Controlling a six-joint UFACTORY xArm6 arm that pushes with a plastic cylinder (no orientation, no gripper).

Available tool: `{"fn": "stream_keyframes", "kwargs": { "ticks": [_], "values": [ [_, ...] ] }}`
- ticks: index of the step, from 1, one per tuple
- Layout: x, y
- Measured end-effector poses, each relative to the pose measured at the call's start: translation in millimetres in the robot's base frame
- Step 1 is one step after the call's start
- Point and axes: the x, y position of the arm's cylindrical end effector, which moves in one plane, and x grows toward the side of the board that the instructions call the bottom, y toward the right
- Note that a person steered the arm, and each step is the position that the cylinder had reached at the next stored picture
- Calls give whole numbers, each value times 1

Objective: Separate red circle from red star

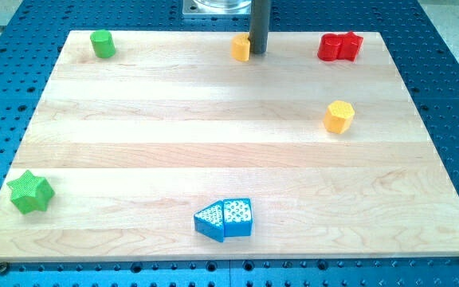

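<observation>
The red circle (350, 45) and the red star (330, 48) sit touching each other at the view's top right of the wooden board (213, 127), the circle on the left, the star on the right. My tip (258, 53) is at the view's top centre, right beside a small yellow block (241, 47) and about a hand's width left of the red pair.
A yellow hexagon block (339, 116) lies below the red pair. A green cylinder (102, 43) is at the top left, a green star (30, 192) at the bottom left. Two blue blocks (224, 219) sit together at the bottom centre.
</observation>
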Motion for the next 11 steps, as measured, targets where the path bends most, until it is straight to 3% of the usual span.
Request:
{"fn": "stream_keyframes", "kwargs": {
  "ticks": [2, 4, 8, 9, 10, 11],
  "values": [
    [4, -44],
    [9, -30],
    [-36, 156],
    [-15, 130],
    [56, 115],
    [86, 114]
  ]
}}
